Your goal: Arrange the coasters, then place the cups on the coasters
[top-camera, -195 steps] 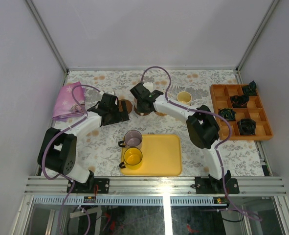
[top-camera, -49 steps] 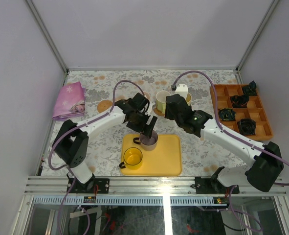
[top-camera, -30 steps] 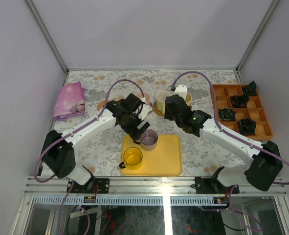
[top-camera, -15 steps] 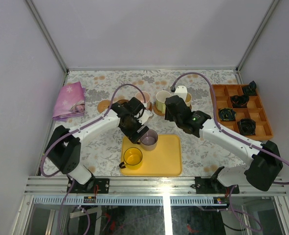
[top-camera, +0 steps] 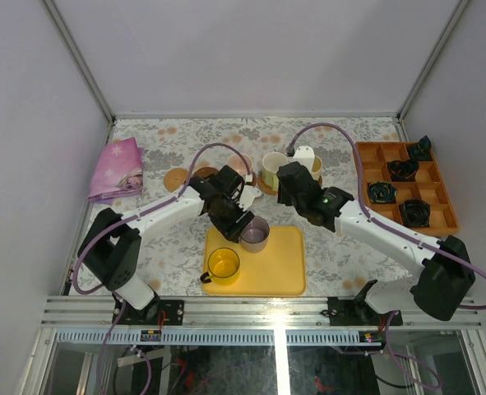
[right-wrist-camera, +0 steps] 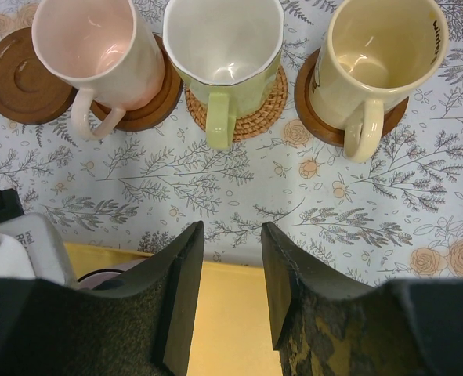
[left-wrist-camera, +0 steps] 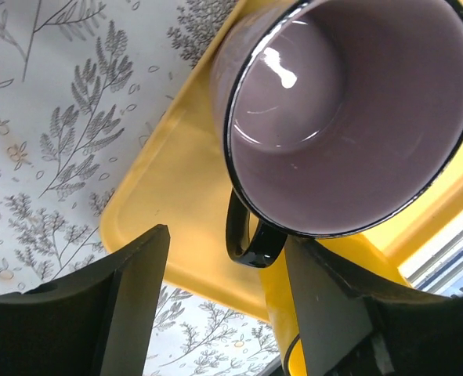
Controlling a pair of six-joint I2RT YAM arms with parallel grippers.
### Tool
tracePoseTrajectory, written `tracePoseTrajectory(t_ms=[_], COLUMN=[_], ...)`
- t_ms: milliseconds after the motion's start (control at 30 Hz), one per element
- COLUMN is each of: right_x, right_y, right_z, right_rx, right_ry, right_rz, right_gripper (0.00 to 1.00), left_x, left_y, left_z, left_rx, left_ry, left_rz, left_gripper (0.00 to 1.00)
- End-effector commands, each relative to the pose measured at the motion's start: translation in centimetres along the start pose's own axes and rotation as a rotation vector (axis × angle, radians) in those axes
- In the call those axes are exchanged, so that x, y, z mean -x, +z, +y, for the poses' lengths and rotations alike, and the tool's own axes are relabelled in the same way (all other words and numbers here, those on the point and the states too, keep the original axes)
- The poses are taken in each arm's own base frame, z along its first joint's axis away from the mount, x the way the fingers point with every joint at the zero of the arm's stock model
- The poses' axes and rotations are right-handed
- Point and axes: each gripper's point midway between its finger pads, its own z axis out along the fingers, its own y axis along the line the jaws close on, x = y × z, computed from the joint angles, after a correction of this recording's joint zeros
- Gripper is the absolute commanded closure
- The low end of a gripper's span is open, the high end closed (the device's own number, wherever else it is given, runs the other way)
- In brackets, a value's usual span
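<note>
On the yellow tray's (left-wrist-camera: 176,196) far edge, the purple-grey cup (left-wrist-camera: 349,117) stands; my left tool (left-wrist-camera: 225,244) is apart astride its handle; my right tool (right-wrist-camera: 233,235) is apart, above the table (right-wrist-camera: 419,211), near the pink cup (right-wrist-camera: 98,47), green-handled cup (right-wrist-camera: 223,39) and cream cup (right-wrist-camera: 380,47) on coasters (right-wrist-camera: 325,117).

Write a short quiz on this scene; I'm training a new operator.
1. True or false: the purple cup stands on a coaster.
2. How many cups sit on coasters in the right wrist view?
3. What lies between the fingers of the left gripper? A) the purple cup's handle B) a coaster C) nothing
Key: 1 false, it stands on the yellow tray. 2 three. 3 A.
</note>
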Motion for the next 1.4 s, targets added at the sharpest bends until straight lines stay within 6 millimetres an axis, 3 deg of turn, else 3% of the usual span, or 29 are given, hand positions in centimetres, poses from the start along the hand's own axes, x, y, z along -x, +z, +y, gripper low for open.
tracePoseTrajectory(t_ms=[0, 300, 600, 667, 733, 767, 1067, 1367], right_x=[0.4, 0.1, -0.4, -0.5, -0.7, -0.9, -1.0, 0.0], right_y=[0.2, 0.4, 0.8, 0.9, 0.9, 1.0, 1.0, 0.4], right_z=[0.3, 0.6, 0.6, 0.6, 0.8, 1.0, 1.4, 0.4], right_rx=[0.007, 0.015, 0.009, 0.007, 0.016, 0.027, 0.04, 0.003], right_ry=[0.019, 0.009, 0.014, 0.013, 0.014, 0.015, 0.02, 0.055], right_rz=[-0.002, 0.011, 0.023, 0.026, 0.036, 0.045, 0.053, 0.0], right_gripper=[0.57, 0.57, 0.57, 0.57, 0.57, 0.57, 0.57, 0.57], left_x=[1.4, 1.8, 0.5, 0.0, -0.3, -0.4, 0.5, 4.8], left_y=[1.0, 1.7, 2.4, 2.6, 2.8, 2.8, 2.2, -3.1], left_z=[-1.5, -3.5, -3.8, -3.8, -3.8, -3.8, -4.1, -3.6], left_rx=[-0.101, -0.217, -0.214, -0.215, -0.212, -0.209, -0.195, -0.082], left_ry=[0.039, 0.039, 0.012, 0.008, 0.004, 0.002, 0.044, 0.064], left_rz=[-0.072, -0.112, -0.068, -0.053, -0.041, -0.04, -0.074, -0.285], left_gripper=[0.42, 0.48, 0.65, 0.72, 0.93, 0.99, 1.0, 1.0])
